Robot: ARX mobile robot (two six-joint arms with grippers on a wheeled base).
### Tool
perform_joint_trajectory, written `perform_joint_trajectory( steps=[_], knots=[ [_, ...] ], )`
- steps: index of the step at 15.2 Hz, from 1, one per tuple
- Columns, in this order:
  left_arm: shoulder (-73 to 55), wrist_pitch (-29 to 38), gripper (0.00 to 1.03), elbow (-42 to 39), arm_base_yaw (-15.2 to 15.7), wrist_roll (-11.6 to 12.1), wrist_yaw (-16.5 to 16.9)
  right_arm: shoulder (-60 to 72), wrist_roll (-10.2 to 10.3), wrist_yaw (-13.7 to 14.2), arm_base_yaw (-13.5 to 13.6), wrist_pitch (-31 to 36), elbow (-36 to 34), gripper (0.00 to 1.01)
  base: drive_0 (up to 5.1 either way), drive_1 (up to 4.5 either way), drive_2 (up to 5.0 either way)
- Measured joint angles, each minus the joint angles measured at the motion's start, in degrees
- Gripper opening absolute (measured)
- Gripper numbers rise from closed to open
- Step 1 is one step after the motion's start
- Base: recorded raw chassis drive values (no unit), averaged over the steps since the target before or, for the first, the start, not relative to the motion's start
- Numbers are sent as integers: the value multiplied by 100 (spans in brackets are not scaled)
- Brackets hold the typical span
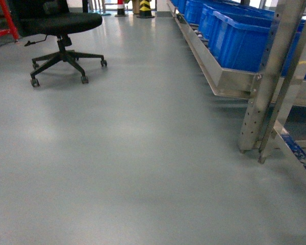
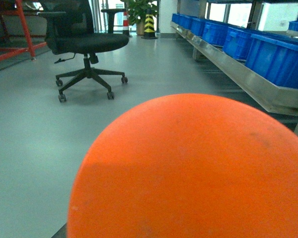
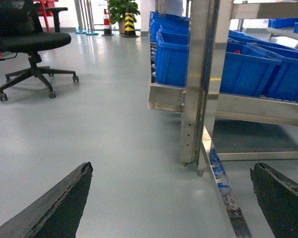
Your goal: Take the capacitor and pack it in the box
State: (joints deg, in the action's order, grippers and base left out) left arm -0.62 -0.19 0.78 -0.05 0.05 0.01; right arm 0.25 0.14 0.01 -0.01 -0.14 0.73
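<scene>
The capacitor [image 2: 188,168] is a bright orange rounded body that fills the lower part of the left wrist view, very close to the camera and off the floor. It hides my left gripper's jaws; only a dark sliver shows at the bottom left, and the gripper appears shut on it. In the right wrist view my right gripper [image 3: 172,167] is open over bare grey floor, its dark fingertips [image 3: 84,173] wide apart with nothing between them. The box is out of view in every frame. Neither gripper shows in the head view.
A black office chair [image 1: 61,30] stands on the grey floor at the far left. Along the right runs a steel rack [image 1: 229,76] holding blue bins [image 1: 239,41], with its upright post [image 1: 265,87] and a low rail [image 3: 223,193] reaching the floor.
</scene>
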Motion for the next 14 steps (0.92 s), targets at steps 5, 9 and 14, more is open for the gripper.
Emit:
perform_joint_trajectory(
  steps=[5, 9, 14],
  knots=[
    [0, -13, 43, 0, 0, -2, -20, 0, 0, 0, 0, -13, 0, 98, -503, 243, 243],
    [0, -4, 43, 0, 0, 0, 0, 0, 0, 0, 0, -26, 0, 98, -496, 249, 249],
    [0, -17, 43, 0, 0, 0, -4, -2, 0, -2, 0, 4, 0, 98, -499, 247, 247]
  ],
)
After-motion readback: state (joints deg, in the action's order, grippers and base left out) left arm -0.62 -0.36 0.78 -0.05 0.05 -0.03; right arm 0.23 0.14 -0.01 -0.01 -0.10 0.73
